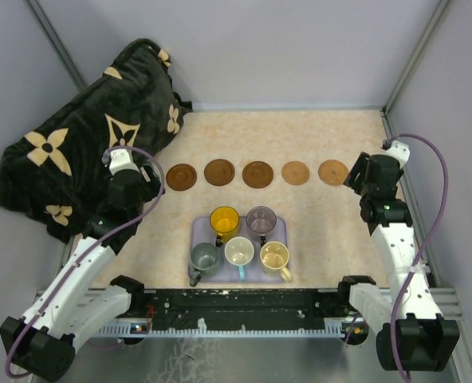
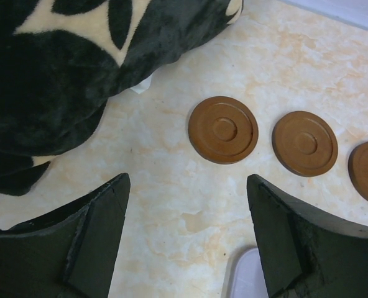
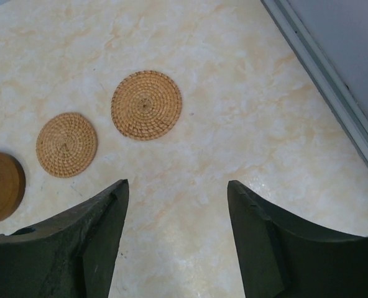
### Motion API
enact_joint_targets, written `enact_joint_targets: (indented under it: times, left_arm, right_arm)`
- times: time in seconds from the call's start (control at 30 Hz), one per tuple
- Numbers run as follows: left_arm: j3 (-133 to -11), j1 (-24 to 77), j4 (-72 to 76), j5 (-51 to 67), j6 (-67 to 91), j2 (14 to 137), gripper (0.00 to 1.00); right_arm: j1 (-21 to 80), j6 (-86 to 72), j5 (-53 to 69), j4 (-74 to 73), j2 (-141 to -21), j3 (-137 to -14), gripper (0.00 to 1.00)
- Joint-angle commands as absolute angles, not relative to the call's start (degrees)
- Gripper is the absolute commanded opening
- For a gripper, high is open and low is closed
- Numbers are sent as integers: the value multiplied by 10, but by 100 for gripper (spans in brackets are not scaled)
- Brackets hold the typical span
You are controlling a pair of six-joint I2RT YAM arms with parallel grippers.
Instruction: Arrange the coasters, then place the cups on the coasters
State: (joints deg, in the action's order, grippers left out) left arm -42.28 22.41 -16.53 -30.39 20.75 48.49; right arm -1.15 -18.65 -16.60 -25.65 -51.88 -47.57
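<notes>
Left gripper (image 2: 187, 180) and right gripper (image 3: 176, 184) hang released and empty, coasters (image 2: 222, 129) just ahead, so reach for the cups (image 1: 224, 218) in front of them, pinching one rim squarely.

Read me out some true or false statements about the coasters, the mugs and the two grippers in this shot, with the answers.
1. Five coasters lie in a row on the table. True.
2. One mug already stands on a coaster. False: all five mugs sit on the tray.
3. The left gripper and the right gripper are both open and hold nothing. True.
4. Every coaster is woven. False: only the two woven coasters at the right end are; the three brown coasters are smooth discs.
</notes>
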Motion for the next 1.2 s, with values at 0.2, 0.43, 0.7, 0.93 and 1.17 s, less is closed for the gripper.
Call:
enact_joint_targets:
  times: [0.2,0.43,0.7,0.93,1.17]
  left_arm:
    - [-425,224,-232,-326,217,437,100]
    - [-416,225,-253,-306,231,420,100]
    - [-411,225,-282,-282,240,421,100]
    - [-400,225,-285,-200,220,403,99]
    - [-376,234,-278,-82,250,436,100]
  right_arm:
    - [-12,-207,-222,-223,-492,-505,91]
    - [-11,-219,-257,-271,-480,-499,99]
    - [-11,-217,-226,-296,-462,-494,99]
    - [-11,-222,-136,-338,-466,-501,97]
    - [67,-251,-90,-372,-438,-480,86]
